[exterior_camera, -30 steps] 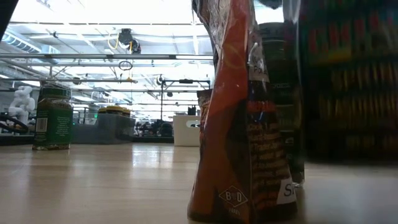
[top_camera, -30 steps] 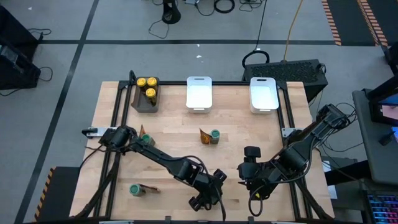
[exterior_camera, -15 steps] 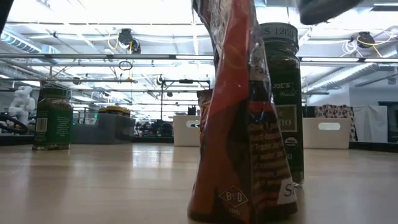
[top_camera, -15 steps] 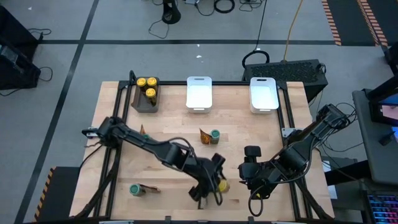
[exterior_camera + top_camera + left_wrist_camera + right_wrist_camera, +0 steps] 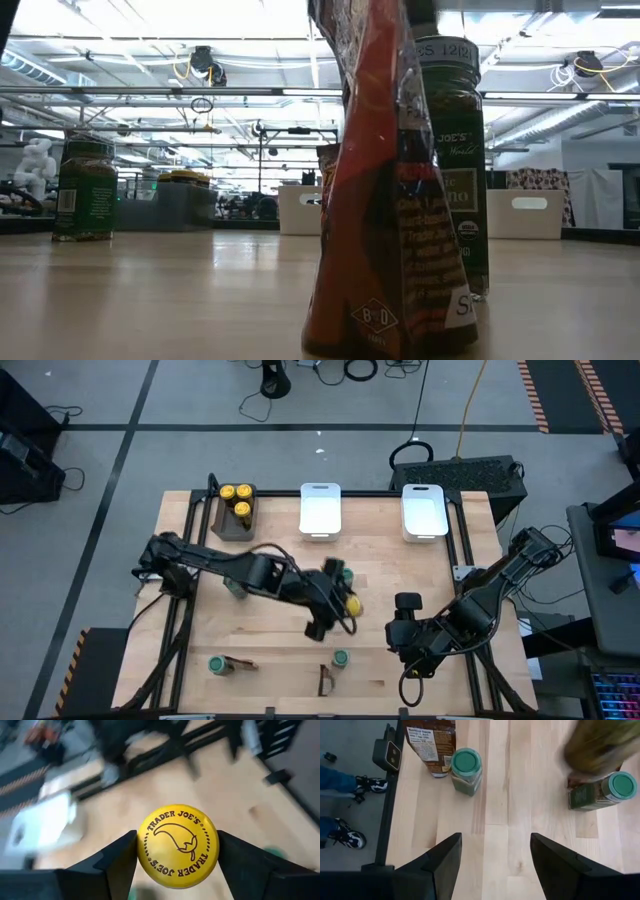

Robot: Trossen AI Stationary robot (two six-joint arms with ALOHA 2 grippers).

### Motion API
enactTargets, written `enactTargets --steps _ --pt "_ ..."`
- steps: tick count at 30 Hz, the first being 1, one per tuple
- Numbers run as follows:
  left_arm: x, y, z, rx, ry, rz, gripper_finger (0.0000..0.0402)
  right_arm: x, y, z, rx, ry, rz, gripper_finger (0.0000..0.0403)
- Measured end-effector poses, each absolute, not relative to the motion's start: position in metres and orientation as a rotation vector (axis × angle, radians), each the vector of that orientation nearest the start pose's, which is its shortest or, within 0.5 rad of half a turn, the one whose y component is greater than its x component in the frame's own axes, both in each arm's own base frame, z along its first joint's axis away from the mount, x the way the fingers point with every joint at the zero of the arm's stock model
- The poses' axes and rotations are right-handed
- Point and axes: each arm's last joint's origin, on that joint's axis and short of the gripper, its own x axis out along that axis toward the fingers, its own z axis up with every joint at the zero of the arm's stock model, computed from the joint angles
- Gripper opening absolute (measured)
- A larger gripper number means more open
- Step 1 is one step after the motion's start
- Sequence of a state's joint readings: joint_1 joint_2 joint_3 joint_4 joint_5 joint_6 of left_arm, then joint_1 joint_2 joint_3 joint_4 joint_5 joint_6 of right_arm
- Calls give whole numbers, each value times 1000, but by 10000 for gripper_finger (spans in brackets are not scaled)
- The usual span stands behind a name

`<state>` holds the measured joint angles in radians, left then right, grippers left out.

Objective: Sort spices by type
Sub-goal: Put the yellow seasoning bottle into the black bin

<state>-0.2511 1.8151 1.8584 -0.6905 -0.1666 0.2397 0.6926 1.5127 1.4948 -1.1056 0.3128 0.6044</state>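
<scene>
My left gripper [image 5: 343,606] is shut on a jar with a yellow lid [image 5: 177,845] above the middle of the table. My right gripper [image 5: 495,860] is open and empty at the near right [image 5: 398,635], pointing toward the table's left. Yellow-lidded jars [image 5: 238,498] stand in the dark tray [image 5: 222,525] at the far left. A green-lidded jar [image 5: 345,574] stands by a brown-orange packet [image 5: 327,576] mid-table. Another green-lidded jar [image 5: 341,658] and a packet [image 5: 325,679] stand near the near edge. A third such pair [image 5: 216,663] is at the near left. My left gripper pinches the jar between its two fingers [image 5: 117,857], one on each side of its body just under the yellow lid [image 5: 150,825]. The fingers come slanting from above. The jar is lifted clear of the table, with its lid toward the wrist camera.
Two white trays [image 5: 320,527] [image 5: 423,528] stand at the far edge. One more green-lidded jar [image 5: 236,588] shows partly under my left arm. In the low view a packet [image 5: 385,200] and a green jar [image 5: 455,150] stand close in front. Bare wood lies at the right.
My left gripper has risen from near the table's near edge and gone toward the far edge, carrying the yellow-lidded jar clear of the table. The green-lidded jar and packet it stood over now show near the near edge.
</scene>
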Motion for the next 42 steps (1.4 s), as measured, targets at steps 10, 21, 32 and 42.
enactTargets --steps 10,21,32,42 --pt "335 -32 413 148 738 69 256 239 176 339 -5 976 37 219" --pt "227 33 444 60 859 331 256 280 139 351 -58 788 -8 219" --pt "129 61 396 -201 765 874 256 317 48 358 10 699 -254 219" --pt "126 87 332 -338 866 1103 256 321 -7 358 21 723 -316 219"
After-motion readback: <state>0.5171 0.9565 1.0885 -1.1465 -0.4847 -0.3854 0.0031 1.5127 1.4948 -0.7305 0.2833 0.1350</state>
